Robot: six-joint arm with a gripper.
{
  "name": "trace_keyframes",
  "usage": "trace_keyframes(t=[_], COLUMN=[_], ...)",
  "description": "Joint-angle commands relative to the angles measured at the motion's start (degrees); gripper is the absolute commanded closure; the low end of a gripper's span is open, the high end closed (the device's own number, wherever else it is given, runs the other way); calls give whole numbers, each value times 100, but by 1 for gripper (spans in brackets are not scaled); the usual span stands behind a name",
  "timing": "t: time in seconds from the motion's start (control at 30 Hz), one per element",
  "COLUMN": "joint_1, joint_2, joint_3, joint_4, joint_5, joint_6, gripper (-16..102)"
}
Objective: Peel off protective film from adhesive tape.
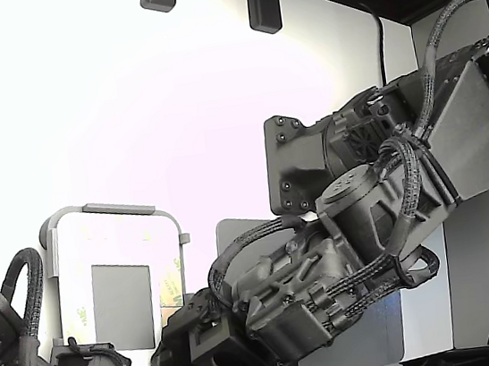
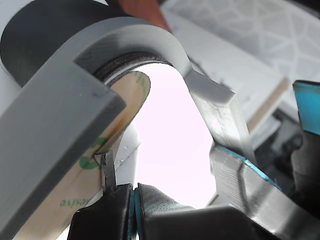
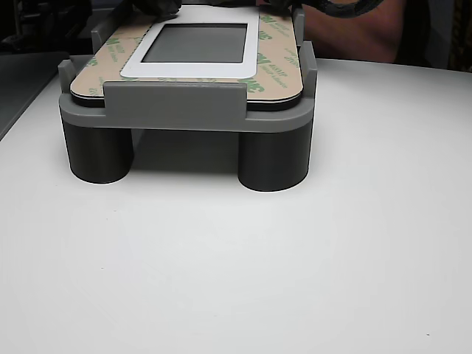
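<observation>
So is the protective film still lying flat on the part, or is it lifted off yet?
Mostly flat. The other view shows the protective film spread flat in the grey fixture. The wrist view shows the gripper at a corner; whether it is lifted, cannot tell.

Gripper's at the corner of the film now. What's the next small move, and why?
Probably draw the gripper slowly back and away from the grey fixture. In the wrist view its jaws look closed on a thin tab at the corner of the protective film, which otherwise lies flat on the part.
</observation>
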Motion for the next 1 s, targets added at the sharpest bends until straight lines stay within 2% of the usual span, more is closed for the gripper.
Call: trace_keyframes(t=[0.0,0.6,0.93,0.97], joint_1=[-88,-149,-343,-369], joint_2=[44,9,167,246], joint_3=[-123,-281,-554,-527], joint_4=[-9,141,624,668], joint_5=[-18,-9,0,18], joint_6=[-18,-176,-475,-483], gripper=[95,95,95,91])
